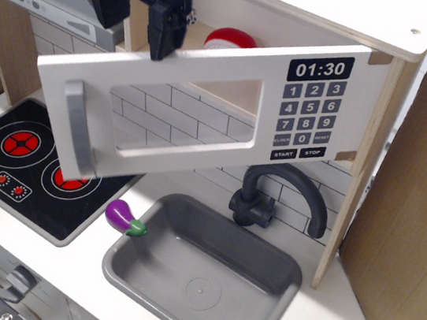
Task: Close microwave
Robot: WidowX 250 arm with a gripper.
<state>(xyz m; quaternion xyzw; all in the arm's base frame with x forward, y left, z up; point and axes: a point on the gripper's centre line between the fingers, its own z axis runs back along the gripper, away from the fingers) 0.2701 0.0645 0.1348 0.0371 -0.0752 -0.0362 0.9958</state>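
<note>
The toy wooden microwave [391, 26] sits at the top of the play kitchen. Its wide white door [205, 103] with a rectangular window, a grey bar handle [75, 128] and a black keypad [309, 110] showing 01:30 stands partly open, swung out to the left. My black gripper [134, 14] is at the upper left, above and behind the door's top edge near its free end. Its fingers are spread and hold nothing. A red and white object [230, 39] lies inside the microwave.
A grey sink [206, 270] with a dark faucet [280, 197] is below the door. A black stovetop [22, 165] with red rings lies at the left. A purple toy eggplant [124, 217] lies between them. A brown wall [423, 197] stands at the right.
</note>
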